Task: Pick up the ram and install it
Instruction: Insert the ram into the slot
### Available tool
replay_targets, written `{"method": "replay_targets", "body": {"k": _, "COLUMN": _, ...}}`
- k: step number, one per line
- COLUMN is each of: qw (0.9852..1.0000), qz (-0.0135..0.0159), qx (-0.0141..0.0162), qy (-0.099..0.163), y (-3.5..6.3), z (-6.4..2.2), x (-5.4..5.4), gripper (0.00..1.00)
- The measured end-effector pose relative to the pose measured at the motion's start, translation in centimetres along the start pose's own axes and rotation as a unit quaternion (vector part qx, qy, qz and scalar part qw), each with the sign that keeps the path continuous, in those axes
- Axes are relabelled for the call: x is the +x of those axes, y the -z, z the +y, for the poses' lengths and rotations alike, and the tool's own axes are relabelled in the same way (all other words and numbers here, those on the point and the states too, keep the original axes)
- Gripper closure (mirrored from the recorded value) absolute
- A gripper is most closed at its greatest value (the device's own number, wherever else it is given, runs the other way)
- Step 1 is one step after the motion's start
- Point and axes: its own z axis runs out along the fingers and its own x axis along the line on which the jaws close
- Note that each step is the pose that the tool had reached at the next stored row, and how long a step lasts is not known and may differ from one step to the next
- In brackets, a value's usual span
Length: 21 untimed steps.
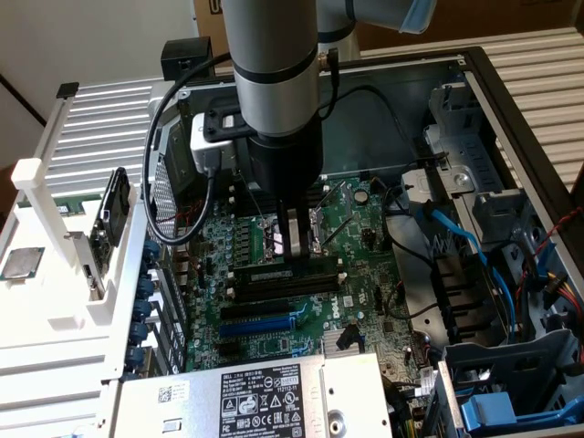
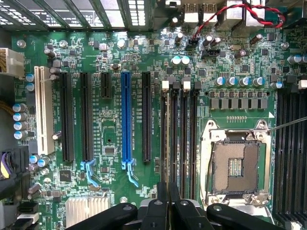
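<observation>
My gripper (image 1: 292, 239) clenches the ram (image 1: 285, 271) edge-on. It hangs just above the motherboard's (image 2: 115, 124) memory slots (image 2: 178, 129).

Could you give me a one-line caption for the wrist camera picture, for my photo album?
Robot gripper poised over a green motherboard, above its black memory slots, beside the empty processor socket and blue expansion slot.

Pale wall (image 1: 82, 41) behind, cardboard boxes (image 1: 511, 16), white slatted tabletop (image 1: 100, 137) under daylight.

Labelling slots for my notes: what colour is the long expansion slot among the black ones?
Blue expansion slot, clearest in the wrist view.
</observation>
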Motion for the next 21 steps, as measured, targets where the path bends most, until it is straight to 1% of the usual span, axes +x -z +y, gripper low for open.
{"method": "replay_targets", "body": {"k": 21, "qw": 1.0, "qz": 0.0006, "qx": 0.0, "qy": 0.0, "y": -0.31, "z": 0.12, "x": -0.17, "gripper": 0.88}}
